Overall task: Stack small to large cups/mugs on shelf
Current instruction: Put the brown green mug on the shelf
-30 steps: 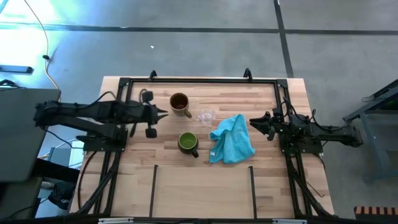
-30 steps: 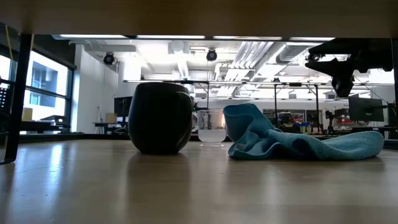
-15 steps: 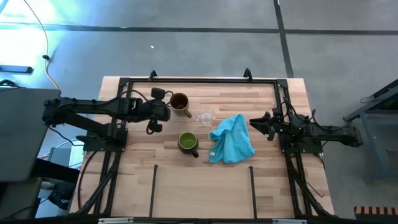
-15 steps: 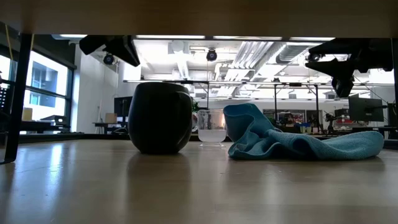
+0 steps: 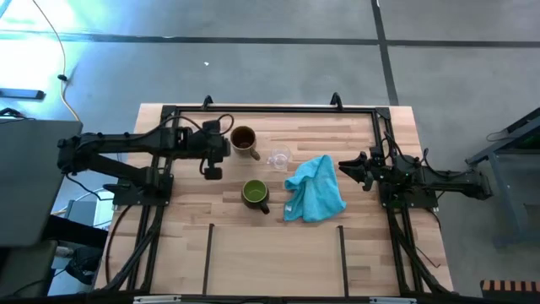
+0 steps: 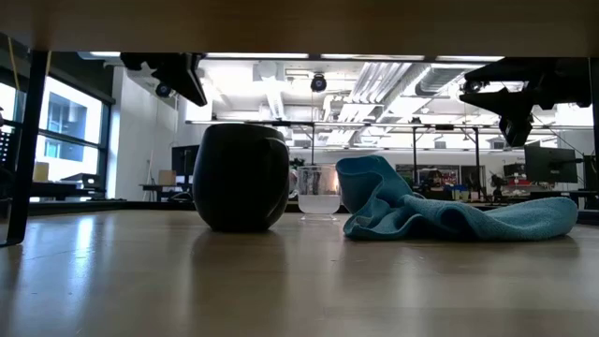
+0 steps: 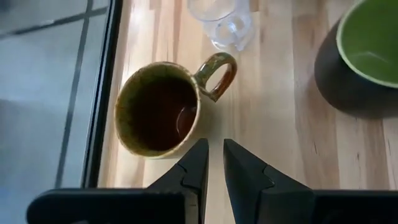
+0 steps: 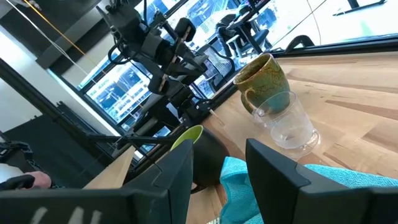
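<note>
Brown mug (image 7: pixel 163 109) sitting just ahead of the left gripper (image 7: pixel 211 163), fingers nearly pressed together, hovering beside the rim. Needing to spread before closing on the wall or handle. Glass cup (image 5: pixel 279 157) and green mug (image 5: pixel 255 193) standing nearby on the table (image 5: pixel 278 253). Right gripper (image 5: pixel 344 168) waiting spread beside the turquoise cloth (image 5: pixel 315 187).

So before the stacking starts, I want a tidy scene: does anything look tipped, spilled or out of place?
Only the turquoise cloth, lying crumpled beside the clear glass cup. The brown mug, green mug and glass all stand upright, with no spill visible.
</note>
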`<move>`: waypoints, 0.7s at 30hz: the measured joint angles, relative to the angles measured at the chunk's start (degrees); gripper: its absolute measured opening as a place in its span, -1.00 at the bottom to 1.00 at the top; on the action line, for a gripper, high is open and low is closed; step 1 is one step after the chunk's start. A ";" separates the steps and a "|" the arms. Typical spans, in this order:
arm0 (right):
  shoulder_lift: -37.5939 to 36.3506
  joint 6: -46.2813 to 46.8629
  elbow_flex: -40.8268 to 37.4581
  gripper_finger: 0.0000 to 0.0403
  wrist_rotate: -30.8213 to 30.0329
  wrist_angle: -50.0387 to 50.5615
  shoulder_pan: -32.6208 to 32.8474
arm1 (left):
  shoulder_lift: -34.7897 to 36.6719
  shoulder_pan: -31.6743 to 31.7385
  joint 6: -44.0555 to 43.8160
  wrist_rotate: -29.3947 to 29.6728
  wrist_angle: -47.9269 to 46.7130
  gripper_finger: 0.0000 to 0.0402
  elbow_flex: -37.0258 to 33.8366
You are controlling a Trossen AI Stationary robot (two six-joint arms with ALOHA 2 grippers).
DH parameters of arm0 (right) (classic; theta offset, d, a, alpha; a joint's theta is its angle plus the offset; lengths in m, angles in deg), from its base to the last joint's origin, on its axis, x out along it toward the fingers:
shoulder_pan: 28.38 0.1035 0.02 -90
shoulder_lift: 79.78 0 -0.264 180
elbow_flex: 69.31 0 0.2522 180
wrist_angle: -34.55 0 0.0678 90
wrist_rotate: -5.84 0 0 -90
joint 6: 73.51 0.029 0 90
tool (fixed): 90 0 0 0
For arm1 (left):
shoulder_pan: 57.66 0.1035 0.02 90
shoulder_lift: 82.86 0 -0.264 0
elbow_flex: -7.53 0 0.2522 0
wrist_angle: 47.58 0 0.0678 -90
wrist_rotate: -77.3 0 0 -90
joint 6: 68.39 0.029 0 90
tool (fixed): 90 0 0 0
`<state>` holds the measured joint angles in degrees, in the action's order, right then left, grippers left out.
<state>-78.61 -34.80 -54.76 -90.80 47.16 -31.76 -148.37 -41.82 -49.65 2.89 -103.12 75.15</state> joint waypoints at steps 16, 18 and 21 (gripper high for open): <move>0.20 0.32 0.00 -0.30 -0.16 -0.02 0.00 | -5.77 0.04 22.87 5.91 5.68 -0.80 -0.04; 0.42 0.35 0.00 -0.30 -0.16 0.00 -0.01 | -7.36 0.06 22.39 6.04 5.62 -0.80 -0.04; 0.72 1.39 0.00 -0.30 -0.15 0.00 0.00 | -9.13 0.06 18.57 6.42 5.49 -0.80 0.46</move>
<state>-77.89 -33.41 -54.76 -90.95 47.16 -31.76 -157.50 -41.76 -31.08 9.32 -97.64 75.61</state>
